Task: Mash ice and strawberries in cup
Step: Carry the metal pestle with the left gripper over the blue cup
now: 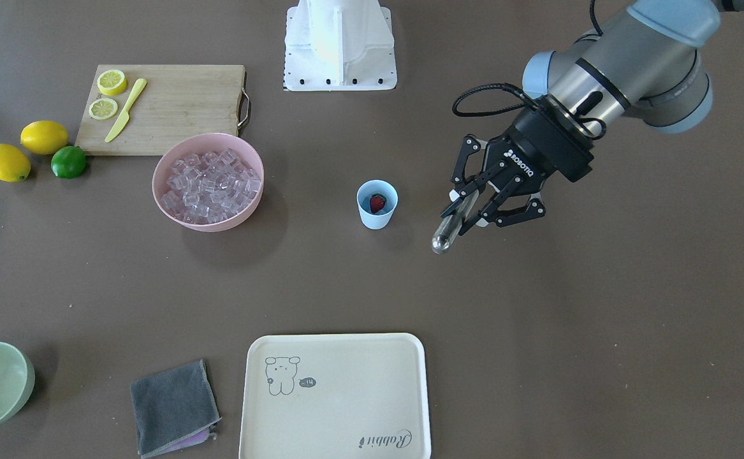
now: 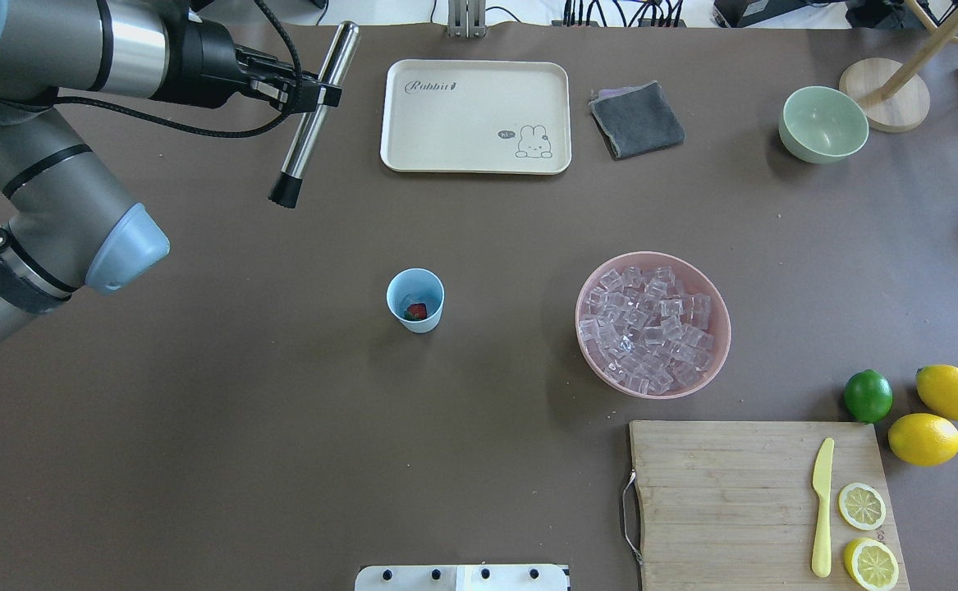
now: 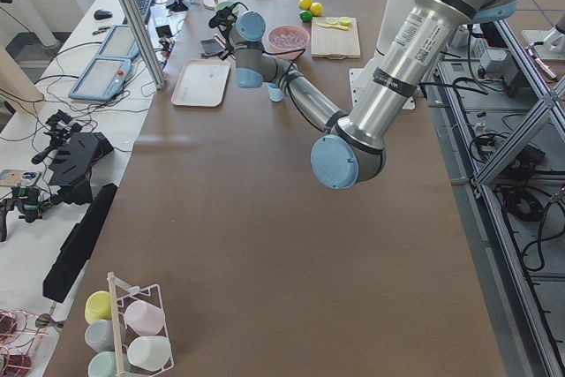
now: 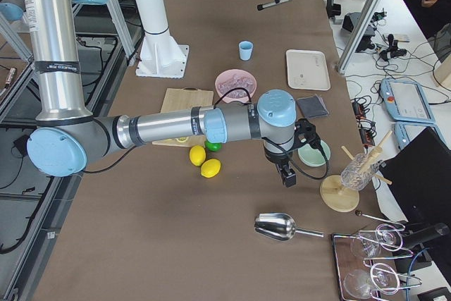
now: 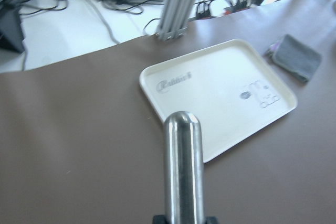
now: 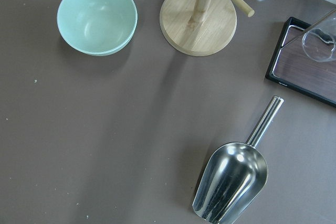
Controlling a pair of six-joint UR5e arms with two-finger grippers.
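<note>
Left gripper [image 1: 470,207] clamped on a steel muddler [image 1: 451,224], apart from the cup [image 1: 375,220].
Strawberry [image 1: 378,203] inside the cup, mid-table; ice [image 1: 209,185] fills the pink bowl [image 1: 218,224]; right gripper [image 4: 288,174] open and empty.

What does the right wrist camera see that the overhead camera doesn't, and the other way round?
Of the two, only the right wrist view shows the shiny metal scoop. Of the two, only the overhead view shows the blue cup with the strawberry, the pink bowl of ice, and the left gripper shut on a metal muddler. Both show the pale green bowl and the round wooden stand base.
</note>
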